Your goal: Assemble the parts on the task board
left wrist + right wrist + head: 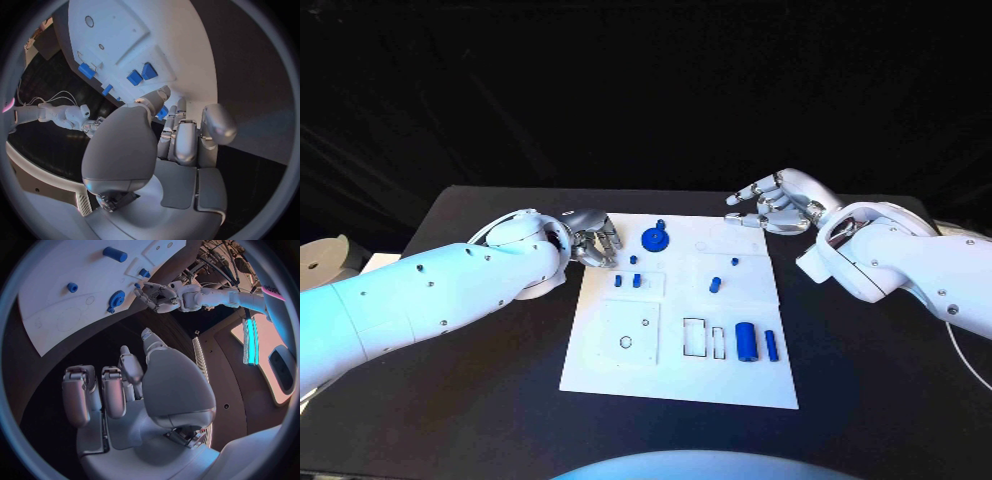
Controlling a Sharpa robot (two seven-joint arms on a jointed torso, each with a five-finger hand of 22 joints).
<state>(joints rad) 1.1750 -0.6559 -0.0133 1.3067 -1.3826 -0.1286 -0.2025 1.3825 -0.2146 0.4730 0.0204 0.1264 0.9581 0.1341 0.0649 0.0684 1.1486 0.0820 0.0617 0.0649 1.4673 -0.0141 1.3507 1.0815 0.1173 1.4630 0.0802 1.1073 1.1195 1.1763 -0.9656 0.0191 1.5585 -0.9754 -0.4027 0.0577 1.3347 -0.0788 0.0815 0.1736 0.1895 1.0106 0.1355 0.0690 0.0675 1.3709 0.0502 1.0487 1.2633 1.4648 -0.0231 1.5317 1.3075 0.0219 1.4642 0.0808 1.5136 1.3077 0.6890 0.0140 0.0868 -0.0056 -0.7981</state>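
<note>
I see the black table (473, 330) carrying the white task board (678, 375) at its middle, with no writing I can read on it. My left hand (593, 238) sits at the board's far left edge, fingers curled; whether it pinches anything I cannot tell. My right hand (776, 203) hovers past the far right corner, fingers apart, holding nothing. A blue gear (656, 238), two blue cylinders (747, 342) and small blue pegs (714, 283) lie on the board.

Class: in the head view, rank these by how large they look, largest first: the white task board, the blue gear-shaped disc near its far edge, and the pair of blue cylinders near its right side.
1. Task board, by far the largest.
2. Pair of blue cylinders, taken together.
3. Blue gear-shaped disc.
The last two look close in size, so their order is unsure.
</note>
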